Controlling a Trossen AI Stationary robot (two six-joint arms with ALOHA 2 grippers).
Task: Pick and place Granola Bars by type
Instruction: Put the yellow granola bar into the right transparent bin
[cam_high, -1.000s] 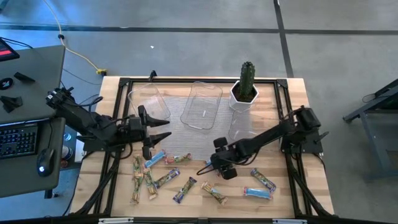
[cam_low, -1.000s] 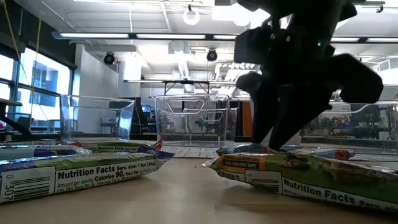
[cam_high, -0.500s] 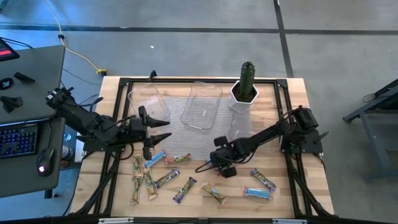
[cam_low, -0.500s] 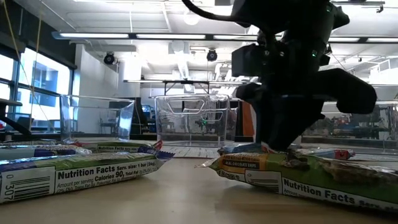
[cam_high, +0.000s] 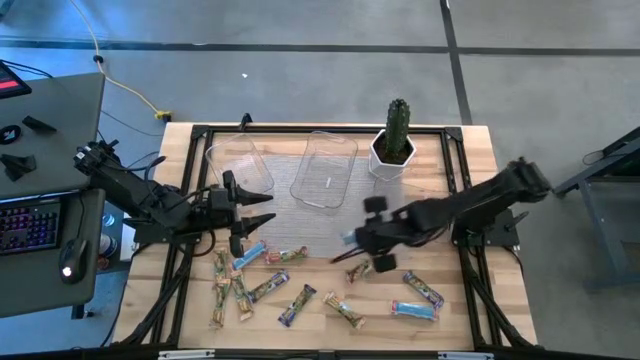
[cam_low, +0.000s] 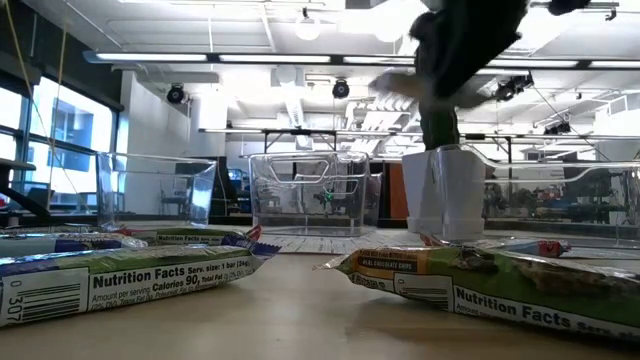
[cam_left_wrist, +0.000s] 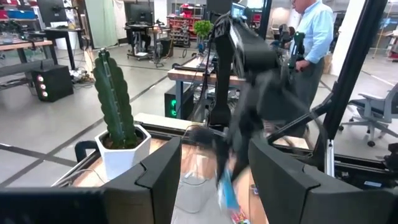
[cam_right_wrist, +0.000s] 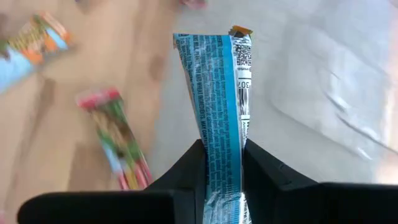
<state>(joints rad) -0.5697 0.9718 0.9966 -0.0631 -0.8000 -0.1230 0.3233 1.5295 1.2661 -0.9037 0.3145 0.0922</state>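
Observation:
Several granola bars lie loose on the table's near half, among them a blue one (cam_high: 250, 256), a purple one (cam_high: 297, 304) and a green-tan one (cam_high: 345, 311). My right gripper (cam_high: 355, 240) hangs above the table's middle, shut on a light blue granola bar (cam_right_wrist: 217, 93). That bar also shows in the left wrist view (cam_left_wrist: 226, 186). My left gripper (cam_high: 262, 208) waits open at the left, near the left clear tray (cam_high: 240, 165), with nothing between its fingers (cam_left_wrist: 163, 180). My right gripper pinches the light blue bar near one end (cam_right_wrist: 222, 163) between its two fingers. The fingers point down at the table. The bar hangs below them, slightly twisted along its length, lifted clear of the table.
A second clear tray (cam_high: 325, 168) stands at the far middle. A cactus in a white pot (cam_high: 396, 140) stands at the far right, with a clear container (cam_high: 388, 205) just in front of it. More bars lie at the near right (cam_high: 415, 309).
My right gripper has shut on the light blue bar where it lay on the table. It has then risen, going a little toward the table's right and far edges. The bar has come up with it, clear of the table.

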